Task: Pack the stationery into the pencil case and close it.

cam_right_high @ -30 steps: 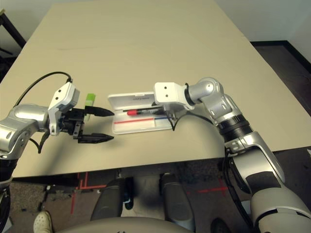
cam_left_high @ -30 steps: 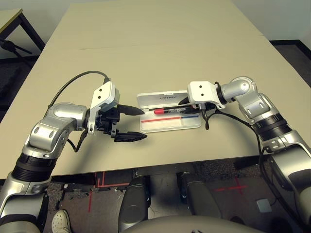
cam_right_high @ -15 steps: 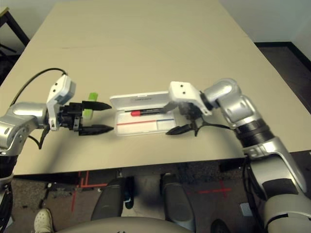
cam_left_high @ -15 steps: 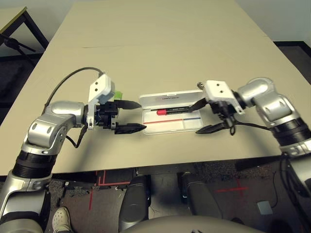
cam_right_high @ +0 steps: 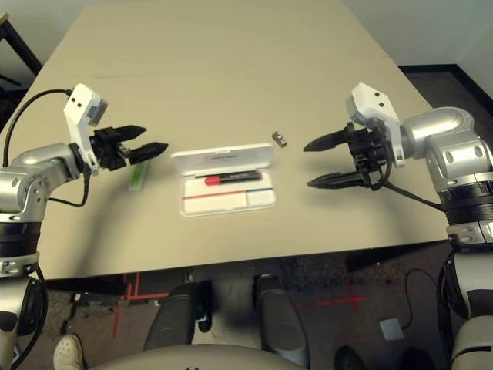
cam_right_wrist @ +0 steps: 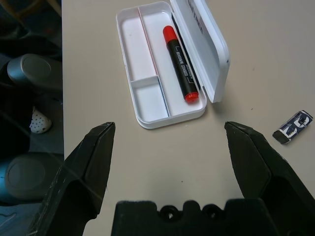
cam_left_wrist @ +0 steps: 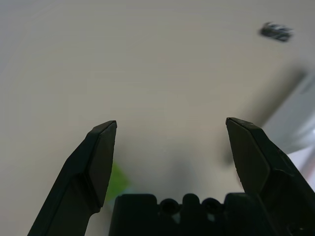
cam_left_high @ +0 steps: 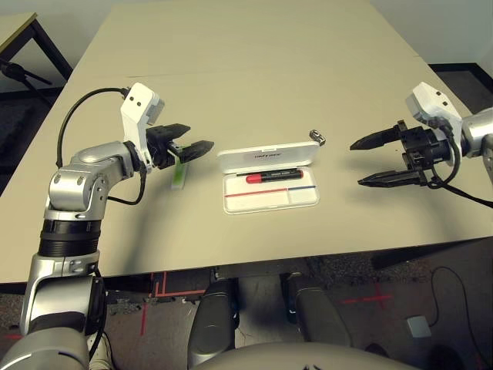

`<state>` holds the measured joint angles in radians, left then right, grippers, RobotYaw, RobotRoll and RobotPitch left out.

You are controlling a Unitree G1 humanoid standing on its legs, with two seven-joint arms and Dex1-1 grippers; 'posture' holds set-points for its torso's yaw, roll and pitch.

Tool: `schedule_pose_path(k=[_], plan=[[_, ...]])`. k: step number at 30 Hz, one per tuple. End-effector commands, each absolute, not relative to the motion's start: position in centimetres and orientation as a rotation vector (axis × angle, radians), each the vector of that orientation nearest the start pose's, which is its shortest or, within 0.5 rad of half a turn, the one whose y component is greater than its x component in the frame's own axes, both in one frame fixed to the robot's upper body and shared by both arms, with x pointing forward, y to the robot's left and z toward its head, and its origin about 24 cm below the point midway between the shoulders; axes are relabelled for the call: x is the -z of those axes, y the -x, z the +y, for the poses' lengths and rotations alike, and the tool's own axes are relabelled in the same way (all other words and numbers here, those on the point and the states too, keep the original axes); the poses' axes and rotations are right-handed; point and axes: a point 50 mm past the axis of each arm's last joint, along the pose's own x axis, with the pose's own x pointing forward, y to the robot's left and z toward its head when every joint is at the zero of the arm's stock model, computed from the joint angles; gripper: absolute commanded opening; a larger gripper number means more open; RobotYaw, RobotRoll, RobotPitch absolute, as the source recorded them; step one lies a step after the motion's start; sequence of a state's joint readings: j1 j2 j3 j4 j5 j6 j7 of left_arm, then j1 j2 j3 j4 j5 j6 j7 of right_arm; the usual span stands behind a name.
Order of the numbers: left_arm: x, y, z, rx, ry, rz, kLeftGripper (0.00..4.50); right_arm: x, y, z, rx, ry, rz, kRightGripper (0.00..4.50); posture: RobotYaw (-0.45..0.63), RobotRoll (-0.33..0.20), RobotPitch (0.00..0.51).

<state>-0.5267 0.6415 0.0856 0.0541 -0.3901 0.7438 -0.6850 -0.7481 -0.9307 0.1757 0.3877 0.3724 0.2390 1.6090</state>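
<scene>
White plastic, the pencil case (cam_left_high: 269, 178) lies open at the centre of the head-camera frame, on the beige tabletop (cam_left_high: 254, 69), its lid (cam_left_high: 267, 155) folded back toward the top of the frame. You will find the red marker (cam_left_high: 274, 176) already inside, in the long compartment nearest the lid; the other compartments look empty.

A second ago your right tool (cam_left_high: 374, 161) stood over the case at the marker. It has since let go, opened fully and swung away to the right of the frame, where it now hangs wide and empty, well apart from the case. One item is therefore packed.

Two items are still out. The small eraser-like block (cam_left_high: 317, 137) lies on the tabletop just beyond the lid's upper right corner, between the case and your right tool. The light-green bar (cam_left_high: 179, 173) lies to the left of the case, close by it.

Your left tool (cam_left_high: 189, 143) has moved from beside the case's left end up and to the left, and now sits wide open and empty just above the green bar, which looks like its next pick. The bar shows as a green patch beside one finger (cam_left_wrist: 101, 162) in the left wrist view.

Closing the lid has to wait until both loose items are in.
</scene>
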Motion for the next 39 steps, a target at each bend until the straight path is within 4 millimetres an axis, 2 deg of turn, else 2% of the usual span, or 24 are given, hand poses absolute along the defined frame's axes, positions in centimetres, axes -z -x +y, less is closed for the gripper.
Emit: schedule_pose_path(k=[1, 12, 20, 23, 30, 31, 35, 39], plan=[[-14.6, -31.7, 23.5, 0.494, -0.129, 0.333, 4.5, -20.9, -30.5, -25.4, -1.386, 0.487, 0.315, 4.47, -0.03, 0.0, 0.142], [-10.8, -31.3, 24.4, 0.344, -0.189, 0.473, 4.5, -21.3, -30.4, -26.0, -1.376, 0.497, 0.287, 4.47, -0.03, 0.0, 0.132], [-9.6, -31.2, 25.3, 0.285, -0.22, 0.537, 4.5, -21.6, -30.1, -26.7, -1.36, 0.491, 0.298, 4.47, -0.04, 0.0, 0.132], [-9.4, -31.1, 25.4, 0.285, -0.224, 0.548, 3.9, -21.6, -30.1, -26.8, -1.359, 0.493, 0.297, 4.5, -0.04, 0.0, 0.131], [-9.3, -31.0, 25.6, 0.299, -0.226, 0.559, 1.29, -21.7, -30.2, -26.7, -1.356, 0.492, 0.29, 4.5, -0.04, 0.0, 0.128], [-9.4, -31.1, 25.7, 0.297, -0.225, 0.557, 1.11, -21.6, -30.2, -26.7, -1.356, 0.491, 0.289, 4.5, -0.04, 0.0, 0.128], [-9.8, -30.9, 26.2, 0.311, -0.238, 0.56, 1.12, -21.6, -30.2, -26.6, -1.362, 0.487, 0.284, 4.5, -0.03, 0.0, 0.128], [-10.3, -30.1, 27.7, 0.329, -0.281, 0.574, 1.12, -21.7, -30.4, -26.5, -1.363, 0.485, 0.281, 4.5, -0.02, 0.0, 0.129]])
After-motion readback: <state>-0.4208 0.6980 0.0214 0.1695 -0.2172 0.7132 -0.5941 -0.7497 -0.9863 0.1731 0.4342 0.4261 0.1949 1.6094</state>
